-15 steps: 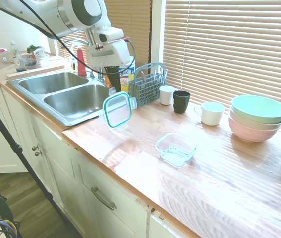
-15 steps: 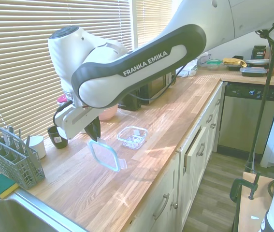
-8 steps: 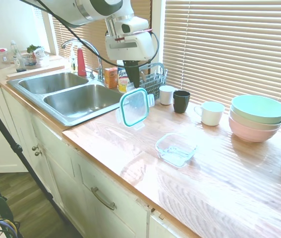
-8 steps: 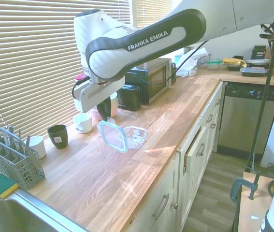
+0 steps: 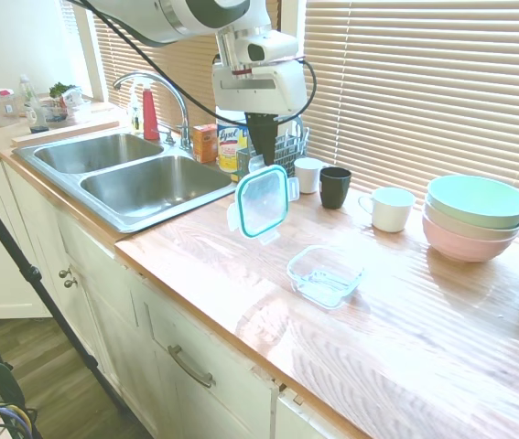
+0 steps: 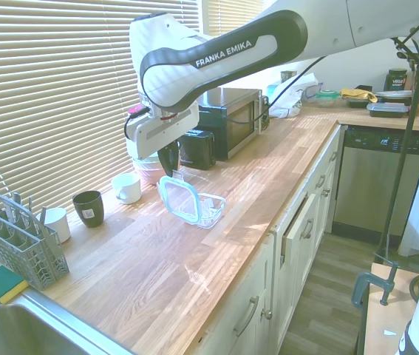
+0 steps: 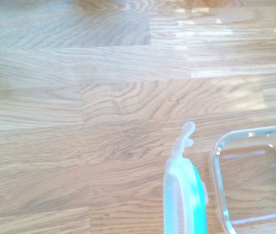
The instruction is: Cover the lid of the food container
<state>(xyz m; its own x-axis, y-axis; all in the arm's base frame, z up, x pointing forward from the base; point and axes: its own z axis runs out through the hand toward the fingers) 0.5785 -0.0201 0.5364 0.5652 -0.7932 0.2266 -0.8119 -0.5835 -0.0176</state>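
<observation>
Hanging above the wooden counter [image 5: 442, 311], the lid [image 5: 262, 201] dangled on edge from our gripper [image 5: 264, 163], whose jaws were clenched on its top rim. We held it off the surface, between the double sink [image 5: 131, 178] and the food container [image 5: 324, 274], which sat open on the counter. In the blurry wrist view the lid [image 7: 182, 195] seemed just beside the container [image 7: 252, 178], apparently not touching.

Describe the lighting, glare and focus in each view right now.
First exterior view: bright backlight through the blinds, with sheen on the countertop around the food container. Second exterior view: evenly lit and sharp, the lid crisp in the gripper. Wrist view: the lid's edge looks soft and blurred, the wood grain sharper.
</observation>
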